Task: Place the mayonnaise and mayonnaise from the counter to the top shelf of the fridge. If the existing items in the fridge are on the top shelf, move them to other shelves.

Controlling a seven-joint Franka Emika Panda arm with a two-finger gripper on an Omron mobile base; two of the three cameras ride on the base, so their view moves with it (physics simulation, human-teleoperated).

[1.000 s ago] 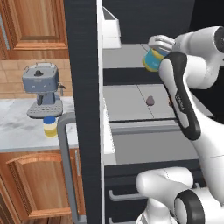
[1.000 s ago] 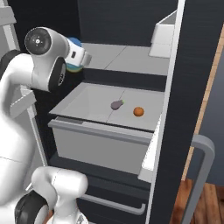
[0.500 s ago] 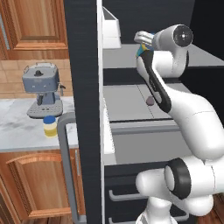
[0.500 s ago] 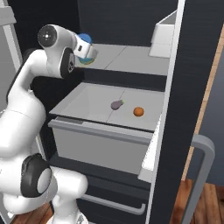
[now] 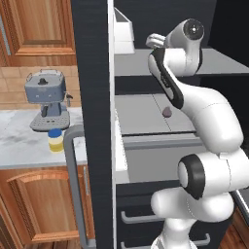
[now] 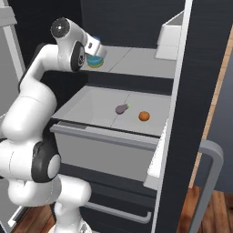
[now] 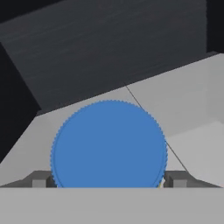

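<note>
**Jar held over the top shelf, second jar on the counter**

Left base view, left to right. The counter (image 5: 19, 138) carries a grey-blue coffee machine (image 5: 46, 99) near its back edge. Just in front of the machine, toward the counter's front edge and close to its right end, stands the pale cream-yellow mayonnaise jar (image 5: 55, 140), blue lid up, upright. Brown cabinet doors (image 5: 46, 204) sit below the worktop. The fridge (image 5: 92, 58) door stands open, edge-on to this camera, with a grey bar handle (image 5: 73, 185) on it and a white door bin (image 5: 122, 33) high on its inner face.

Inside, the top shelf (image 5: 221, 68) is a flat grey panel. The arm reaches in over the left part of that shelf. On the lower shelf (image 5: 141, 114), a greyish-purple lump (image 5: 167, 112) lies near the middle, beside the seam line.

Right base view. The gripper (image 6: 96, 51) is at the left part of the top shelf (image 6: 136, 61), with the second mayonnaise jar (image 6: 95, 60) under it; blue and yellow show below the hand. Whether the jar's base touches the shelf cannot be told. On the lower shelf (image 6: 86, 102) the purple lump (image 6: 121, 108) and an orange ball (image 6: 144, 116) lie near each other, apart, the lump at the seam and the ball right of it, toward the drawer front (image 6: 104, 152).

Hand view. The round blue top of the held jar (image 7: 109, 144) sits between the two fingertips (image 7: 39, 180), which press against its sides. The shelf seam (image 7: 148, 118) runs behind it.
</note>
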